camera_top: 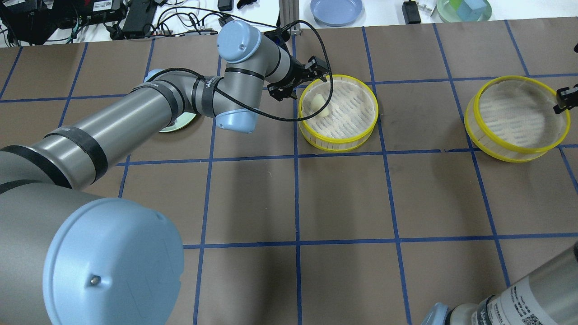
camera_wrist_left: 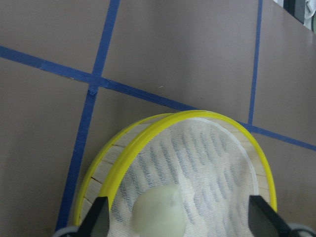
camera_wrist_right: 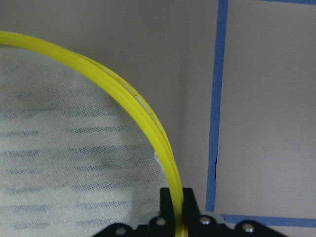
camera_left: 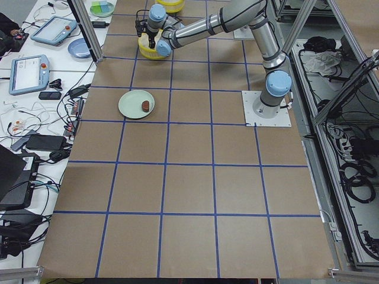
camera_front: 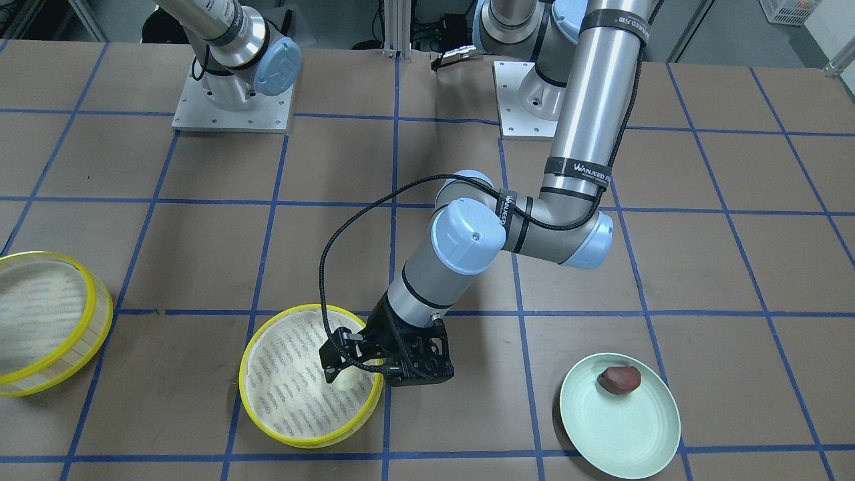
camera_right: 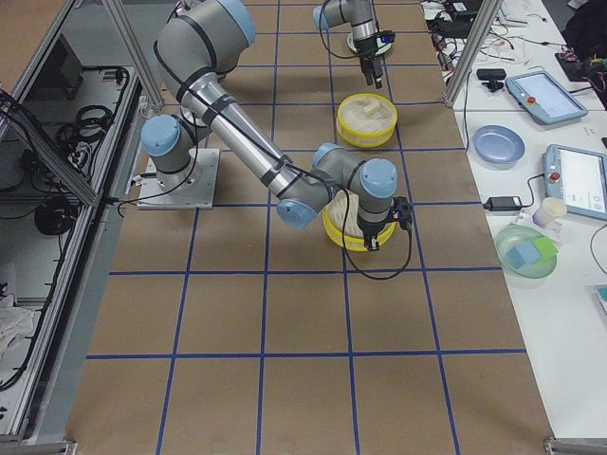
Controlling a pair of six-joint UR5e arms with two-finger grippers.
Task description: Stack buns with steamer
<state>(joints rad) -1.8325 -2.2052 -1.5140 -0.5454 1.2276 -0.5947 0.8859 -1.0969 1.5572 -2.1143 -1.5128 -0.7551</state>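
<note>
Apparently the left fingers (camera_wrist_left: 96, 219) are releasing: they are standing wide apart, the cream bun (camera_wrist_left: 159, 215) lying between them on the mesh of a steamer tier (camera_wrist_left: 197, 116). The right fingers (camera_wrist_right: 190, 202) are clamping the rim of the other tier (camera_wrist_right: 123, 91). Next: moving across to the brown bun on the plate.

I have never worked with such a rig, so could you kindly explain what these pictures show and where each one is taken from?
The machine is a robot with two arms bolted to a brown table. Four pictures come from fixed cameras: one faces the robot, one looks over its shoulders, and one stands at each end of the table. The last two look out from the wrists. The left gripper is open, with a finger on either side of the cream bun, which lies in the middle steamer tier. The right gripper is clamped on the yellow rim of the other steamer tier. The brown bun lies on a pale green plate.
</note>
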